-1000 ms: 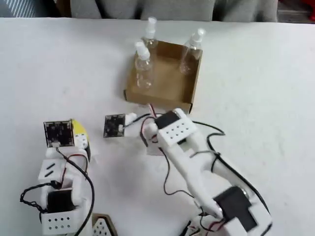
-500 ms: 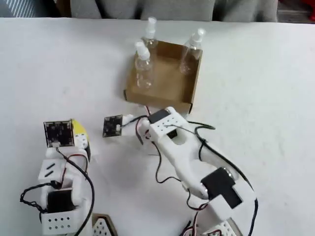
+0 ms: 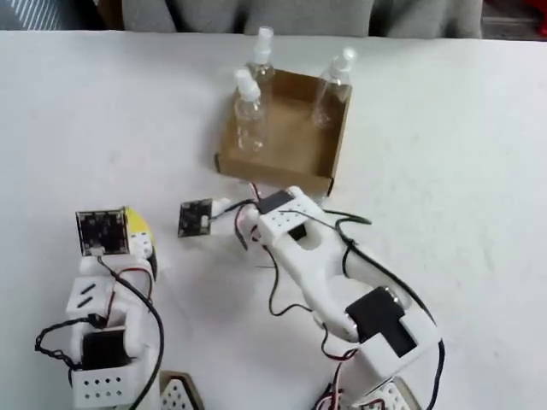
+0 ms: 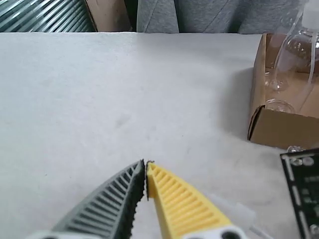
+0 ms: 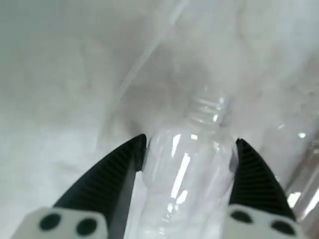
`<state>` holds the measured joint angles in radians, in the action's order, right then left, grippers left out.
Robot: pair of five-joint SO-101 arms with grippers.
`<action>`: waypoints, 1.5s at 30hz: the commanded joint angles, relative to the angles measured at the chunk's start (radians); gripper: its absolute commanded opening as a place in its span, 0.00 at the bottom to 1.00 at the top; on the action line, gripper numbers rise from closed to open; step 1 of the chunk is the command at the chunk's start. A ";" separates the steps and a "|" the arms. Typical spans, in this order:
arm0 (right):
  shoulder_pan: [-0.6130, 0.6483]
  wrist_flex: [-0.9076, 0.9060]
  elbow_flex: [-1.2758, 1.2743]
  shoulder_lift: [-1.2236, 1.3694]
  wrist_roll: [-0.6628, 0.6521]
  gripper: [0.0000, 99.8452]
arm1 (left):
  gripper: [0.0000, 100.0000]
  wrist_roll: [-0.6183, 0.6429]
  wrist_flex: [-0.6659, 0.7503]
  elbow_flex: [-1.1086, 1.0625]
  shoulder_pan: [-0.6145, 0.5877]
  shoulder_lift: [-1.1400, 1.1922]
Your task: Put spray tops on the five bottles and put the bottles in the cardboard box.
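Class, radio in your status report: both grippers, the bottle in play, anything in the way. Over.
Left gripper shut, empty. Right gripper jaws clamped on uncapped bottle. Three capped bottles at cardboard box; nothing seen blocking the box.

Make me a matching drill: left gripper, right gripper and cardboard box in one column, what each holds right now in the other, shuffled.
1. left gripper
2. right gripper
3. cardboard box

A. spray-topped bottles standing inside
B. a topless bottle, clamped
C. nothing; shut

Pairs: 1-C, 2-B, 3-A
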<state>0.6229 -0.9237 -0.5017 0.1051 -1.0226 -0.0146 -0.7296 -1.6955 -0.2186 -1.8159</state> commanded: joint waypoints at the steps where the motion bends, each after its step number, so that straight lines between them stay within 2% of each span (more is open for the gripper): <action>1: -0.001 0.015 0.043 -0.007 -0.009 0.08 | 0.02 -0.012 0.014 0.003 -0.010 -0.012; 2: -0.001 0.012 0.044 -0.010 -0.005 0.02 | 0.02 -0.012 0.014 0.003 -0.010 -0.012; 3: -0.001 0.007 0.044 -0.018 -0.003 0.01 | 0.02 -0.012 0.014 0.003 -0.010 -0.012; 5: -0.002 -0.064 0.060 -0.044 -0.003 0.04 | 0.02 -0.012 0.014 0.003 -0.010 -0.012; 8: -0.005 -0.239 0.118 -0.131 0.020 0.02 | 0.02 -0.012 0.014 0.003 -0.010 -0.012; 12: -0.067 -0.360 0.144 -0.302 0.221 0.02 | 0.02 -0.012 0.014 0.003 -0.010 -0.012; 16: -0.206 -0.418 0.112 -0.440 0.420 0.02 | 0.02 -0.012 0.014 0.003 -0.010 -0.012; 20: -0.386 -0.392 -0.011 -0.545 0.477 0.02 | 0.02 -0.012 0.014 0.003 -0.010 -0.012; 29: -0.713 -0.125 -0.439 -0.730 0.480 0.02 | 0.02 -0.011 0.006 0.011 -0.004 -0.012; 33: -0.822 -0.048 -0.534 -0.754 0.506 0.02 | 0.02 -0.064 -0.110 0.083 0.018 -0.010; 37: -0.895 -0.021 -0.568 -0.754 0.549 0.02 | 0.02 -0.064 -0.212 0.170 0.087 -0.010; 40: -0.917 -0.019 -0.580 -0.754 0.549 0.02 | 0.02 -0.063 -0.221 0.218 0.097 0.039; 45: -0.914 -0.019 -0.583 -0.754 0.551 0.02 | 0.02 -0.063 -0.224 0.410 0.108 0.357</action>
<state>-0.2808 -0.9590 -1.0909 -0.6206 -0.4810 -0.0698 -0.9475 -1.4438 -0.1281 -1.6548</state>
